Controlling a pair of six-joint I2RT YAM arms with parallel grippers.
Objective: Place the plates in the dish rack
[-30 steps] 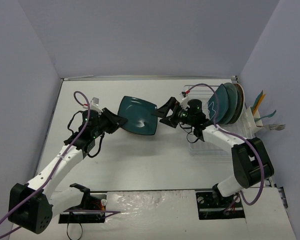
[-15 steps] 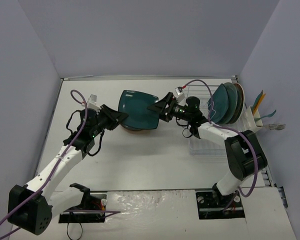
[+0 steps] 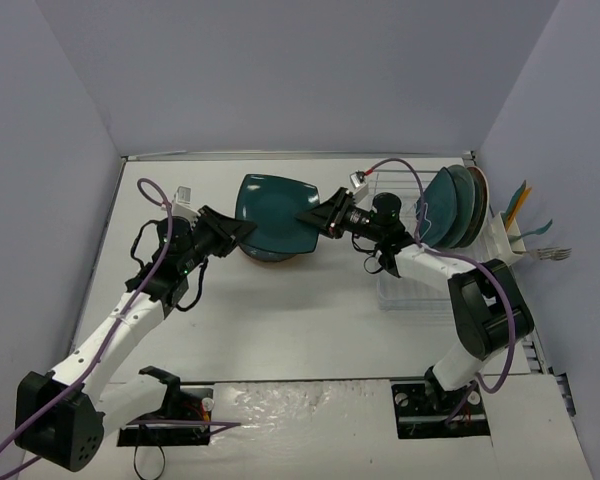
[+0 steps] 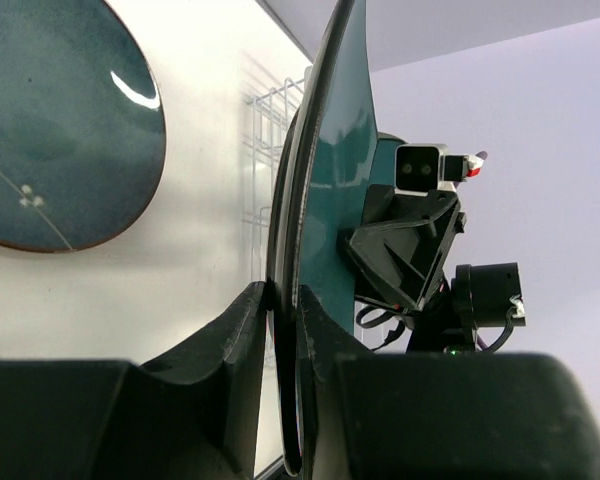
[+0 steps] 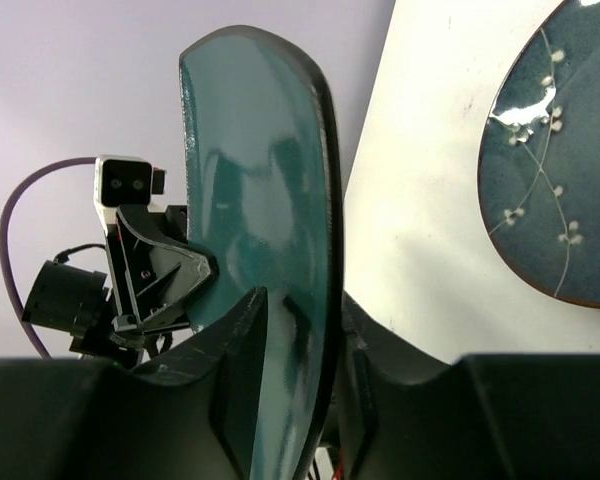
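Hanging in the air above the surface [image 3: 280, 330], left of the dish rack [image 3: 405, 296], the dark teal plate [image 3: 273, 212] looks stiff, glazed, slippery and breakable; opposite rim edges are the places to grip. Left gripper [image 3: 236, 235] pinches its left rim, right gripper [image 3: 316, 216] its right. Half a second earlier the right gripper's jaws stood wider apart.

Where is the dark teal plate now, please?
In the top view the dark teal plate is mid-table, gripped between the left end effector and right end effector, left of the dish rack.
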